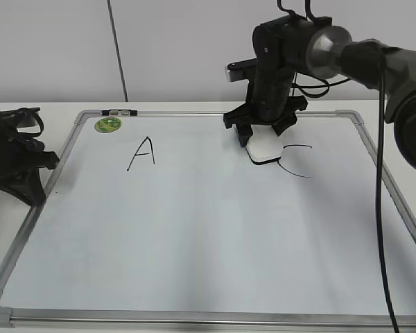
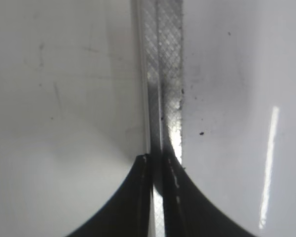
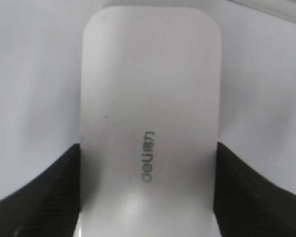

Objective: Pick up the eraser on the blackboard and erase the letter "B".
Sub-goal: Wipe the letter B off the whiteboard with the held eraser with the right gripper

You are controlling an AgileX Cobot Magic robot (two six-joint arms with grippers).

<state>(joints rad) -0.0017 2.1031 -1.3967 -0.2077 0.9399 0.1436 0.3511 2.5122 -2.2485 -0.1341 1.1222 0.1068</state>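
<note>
White tabletop [image 1: 194, 107] carries the blackboard [image 1: 215, 316], which fills most of your view. You see the eraser [image 1: 266, 148] lying flat on the board between the "A" [image 1: 143, 152] and the "C" [image 1: 295, 161], clamped at its long sides by the right gripper [image 1: 262, 132]. Your left gripper [image 1: 29, 182], jaws together, sits over the board's left frame rail.

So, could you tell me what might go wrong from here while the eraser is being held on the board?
1. The eraser sits right beside the "C"; a sideways stroke could smear that letter.
2. The right tool grips only the eraser's long sides, so hard pressing might twist it loose.
3. No "B" shows on the blackboard; further wiping may be pointless.
</note>
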